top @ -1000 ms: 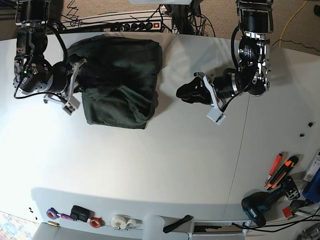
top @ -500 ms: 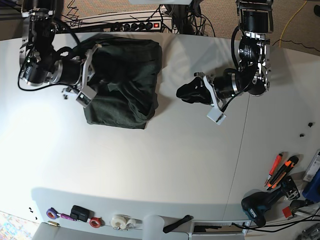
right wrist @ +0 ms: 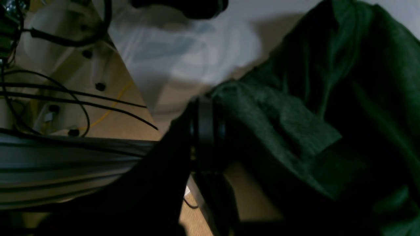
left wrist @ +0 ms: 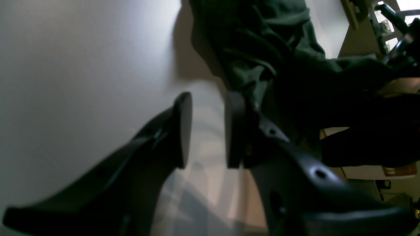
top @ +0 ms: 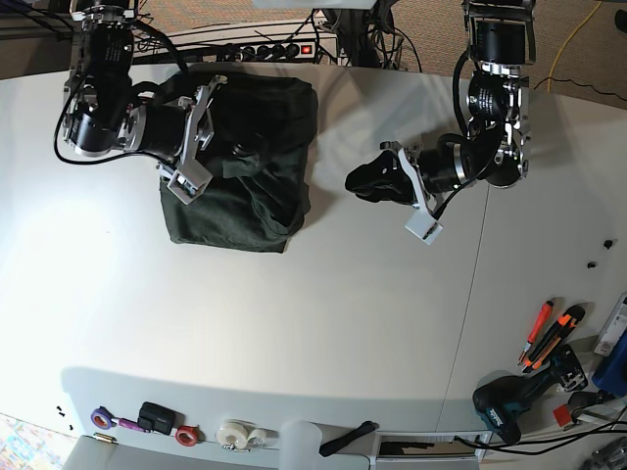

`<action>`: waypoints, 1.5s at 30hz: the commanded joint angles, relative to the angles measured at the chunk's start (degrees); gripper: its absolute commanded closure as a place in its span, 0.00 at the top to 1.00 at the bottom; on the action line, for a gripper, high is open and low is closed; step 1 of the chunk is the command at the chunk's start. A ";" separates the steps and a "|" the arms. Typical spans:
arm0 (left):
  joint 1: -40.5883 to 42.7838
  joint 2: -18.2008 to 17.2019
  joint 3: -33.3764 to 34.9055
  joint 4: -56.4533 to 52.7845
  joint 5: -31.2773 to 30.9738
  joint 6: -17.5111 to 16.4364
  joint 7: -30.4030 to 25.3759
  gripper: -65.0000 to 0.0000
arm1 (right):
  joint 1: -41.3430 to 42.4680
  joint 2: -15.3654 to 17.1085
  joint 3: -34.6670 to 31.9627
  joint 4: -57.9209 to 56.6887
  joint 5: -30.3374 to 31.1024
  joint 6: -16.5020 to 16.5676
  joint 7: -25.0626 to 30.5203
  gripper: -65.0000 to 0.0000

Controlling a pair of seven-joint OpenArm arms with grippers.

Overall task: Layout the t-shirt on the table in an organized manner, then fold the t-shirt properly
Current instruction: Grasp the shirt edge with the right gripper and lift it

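On table (top: pixel 323 294): right hand (top: pixel 217 93) clamps t-shirt (top: pixel 250 196); left hand (top: pixel 358 183) parted, empty; no legible writing

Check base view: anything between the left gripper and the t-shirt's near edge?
Nothing: in the base view only bare white table separates the left gripper from the t-shirt. The left wrist view agrees.

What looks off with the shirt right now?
The t-shirt is a rumpled, roughly folded bundle near the table far edge, not laid flat. The right gripper is shut on a fold of it; the left gripper waits open, apart from the cloth.
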 commanded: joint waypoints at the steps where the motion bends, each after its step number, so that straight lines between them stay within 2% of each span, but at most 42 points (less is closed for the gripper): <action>1: -0.90 -0.13 -0.07 0.94 -1.62 -0.49 -1.22 0.25 | 0.44 0.52 0.33 0.81 2.03 0.23 1.19 0.00; 7: -0.90 -0.13 -0.07 0.94 -1.62 -0.49 -1.22 0.25 | -0.81 0.57 -0.85 0.81 2.23 0.23 1.19 0.00; 13: -0.90 -0.13 -0.07 0.94 -1.64 -0.49 -1.22 0.25 | -1.57 0.55 -8.04 0.81 0.98 0.23 1.19 0.00; 20: -0.90 -0.13 -0.07 0.94 -1.64 -0.49 -1.20 0.25 | -1.55 0.55 -14.97 0.79 -4.70 0.23 1.19 0.00; 26: -0.90 -0.13 -0.07 0.94 -1.64 -0.49 -1.20 0.26 | -1.55 0.57 -15.26 0.79 -7.72 0.23 1.19 0.00; 27: -0.90 -0.13 -0.07 0.94 -1.64 -0.49 -1.22 0.28 | -1.55 0.57 -15.26 0.79 -7.69 0.23 1.19 0.02; 29: -0.90 -0.13 -0.07 0.94 -1.64 -0.49 -1.22 0.34 | -1.55 0.57 -15.26 0.79 -7.69 0.23 1.19 0.22; 31: -0.94 -0.13 -0.07 0.94 -1.64 -0.49 -1.25 0.40 | -1.55 0.57 -15.26 0.81 -7.69 0.23 1.19 0.32; 34: -1.29 -0.15 -0.09 0.94 -1.66 -0.49 -1.75 0.40 | -0.74 0.57 -15.26 0.81 -7.69 0.23 1.19 0.32; 37: -2.05 -0.17 -0.13 1.05 -1.68 -0.49 -6.23 0.40 | 2.21 0.57 -14.56 0.81 -7.72 0.23 1.19 0.32; 40: -3.89 -0.13 -0.13 1.44 -2.23 -0.49 -9.42 0.40 | 6.49 0.55 -10.97 0.81 -7.89 0.23 1.19 0.32; 42: -5.55 -0.11 -0.11 1.79 -3.89 -0.49 -9.11 0.36 | 8.96 0.57 -7.02 0.79 -11.19 0.23 2.51 0.32; 44: -7.08 0.09 -0.07 2.36 -5.95 -0.49 -7.52 0.19 | 10.54 0.57 -2.10 0.72 -16.46 0.23 6.19 0.31; 45: -7.91 0.59 -0.04 2.69 -6.60 -0.49 -5.70 0.08 | 11.06 0.57 0.55 0.52 -18.73 0.23 8.09 0.26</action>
